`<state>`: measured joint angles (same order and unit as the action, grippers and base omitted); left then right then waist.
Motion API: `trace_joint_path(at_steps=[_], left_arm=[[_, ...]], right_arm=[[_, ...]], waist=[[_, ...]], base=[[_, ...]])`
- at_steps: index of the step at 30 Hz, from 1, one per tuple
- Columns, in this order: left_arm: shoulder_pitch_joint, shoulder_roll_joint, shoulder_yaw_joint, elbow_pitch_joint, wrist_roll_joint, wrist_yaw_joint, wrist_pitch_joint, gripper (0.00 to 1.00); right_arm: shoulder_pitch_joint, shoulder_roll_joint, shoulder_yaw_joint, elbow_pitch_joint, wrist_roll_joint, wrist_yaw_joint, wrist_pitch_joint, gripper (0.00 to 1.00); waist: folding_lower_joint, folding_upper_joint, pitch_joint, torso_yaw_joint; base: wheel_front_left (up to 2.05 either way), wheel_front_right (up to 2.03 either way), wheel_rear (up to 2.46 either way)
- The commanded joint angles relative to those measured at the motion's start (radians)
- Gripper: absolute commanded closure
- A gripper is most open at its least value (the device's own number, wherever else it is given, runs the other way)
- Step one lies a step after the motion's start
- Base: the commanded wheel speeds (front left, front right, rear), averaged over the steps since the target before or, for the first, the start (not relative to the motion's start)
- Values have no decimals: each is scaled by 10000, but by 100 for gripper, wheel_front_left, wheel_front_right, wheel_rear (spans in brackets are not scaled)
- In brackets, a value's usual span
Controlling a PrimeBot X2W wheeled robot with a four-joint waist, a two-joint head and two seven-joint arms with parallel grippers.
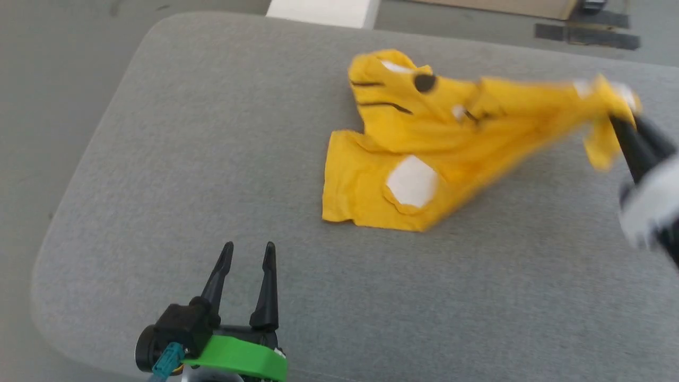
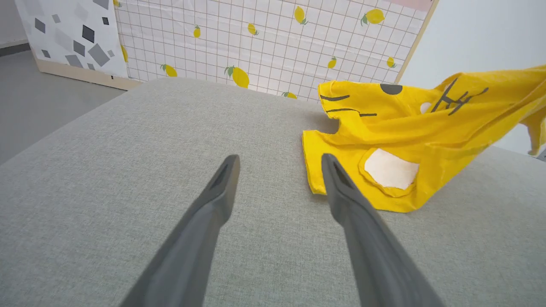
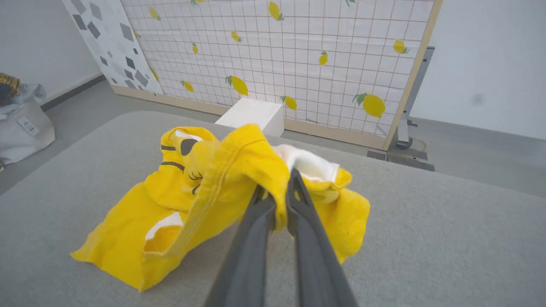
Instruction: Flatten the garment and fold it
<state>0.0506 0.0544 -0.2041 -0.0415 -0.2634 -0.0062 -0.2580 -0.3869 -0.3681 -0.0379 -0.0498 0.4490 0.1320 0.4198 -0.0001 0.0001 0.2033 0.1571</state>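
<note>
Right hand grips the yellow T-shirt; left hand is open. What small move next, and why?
Probably move the left hand forward to pinch the garment at its near corner: the right hand is shut on one raised edge, the rest lies crumpled on the grey surface, so two grips could stretch it flat.

T-shirt: soft matt yellow cloth, looks like a cotton knit, creased. Its white patch is flat and matt with a stitched-looking edge. Table top: grey woven fabric cover, coarse visible weave, matt, looks padded at the rounded edge. Left gripper: smooth dark matt plastic, with a bright green plastic collar behind it that has a slight sheen. Right gripper: same dark matt finish. Backdrop screen: smooth printed sheet in a pale wood-look frame. White block: smooth, matt. Floor: smooth grey, low gloss.
</note>
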Motion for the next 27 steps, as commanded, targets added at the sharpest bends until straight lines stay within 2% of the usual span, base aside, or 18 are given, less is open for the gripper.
trace_joint_path(at_steps=[1,4,6,10,11,12,13,14,19,22,24,27], left_arm=[[97,-41,16,-17,149,-56,-38,0],[153,-41,56,7,193,-124,-38,0],[194,-41,104,26,224,-156,-38,0],[246,-41,159,124,288,-250,-38,0],[247,-41,165,157,304,-276,-38,0],[247,-41,172,184,308,-288,-38,0],[251,-41,166,215,307,-299,-38,0],[261,-41,151,235,306,-303,-38,0],[280,-41,100,325,263,-302,-38,0],[229,-41,48,318,172,-240,-38,0],[175,-41,-27,300,159,-231,-38,0],[52,-41,-106,239,131,-214,-38,0]], right_arm=[[1096,343,-418,-447,-181,-13,144,100],[3524,1550,-1400,-1378,-312,-13,460,100],[4829,2223,-1615,-1621,-431,-13,520,100],[6171,2772,-1386,-1517,-802,-13,246,100],[6279,2818,-1264,-1454,-933,-13,141,96],[6283,2874,-1244,-1406,-974,-13,12,69],[6236,2928,-1198,-1351,-1023,-13,-125,46],[6176,2947,-1115,-1314,-1090,-13,-179,0],[5478,2896,-783,-1543,-1243,-13,-271,0],[3579,2361,-582,-2326,-788,-13,483,0],[2681,2059,-463,-2282,-850,-13,758,0],[1557,1954,-348,-1700,-864,-13,1248,0]], waist=[[1,-1,-362,-452],[1,-1,-293,-532],[1,-1,-250,-609],[1,-1,-241,-766],[1,-1,-262,-800],[1,-1,-296,-832],[1,-1,-345,-865],[1,-1,-395,-891],[1,-1,-587,-975],[1,-1,-668,-926],[1,-1,-606,-806],[1,-1,-407,-613]], base=[[0,0,0],[0,0,0],[0,0,0],[0,0,0],[0,0,0],[0,0,0],[0,0,0],[0,0,0],[0,0,0],[0,0,0],[0,0,0],[0,0,0]])
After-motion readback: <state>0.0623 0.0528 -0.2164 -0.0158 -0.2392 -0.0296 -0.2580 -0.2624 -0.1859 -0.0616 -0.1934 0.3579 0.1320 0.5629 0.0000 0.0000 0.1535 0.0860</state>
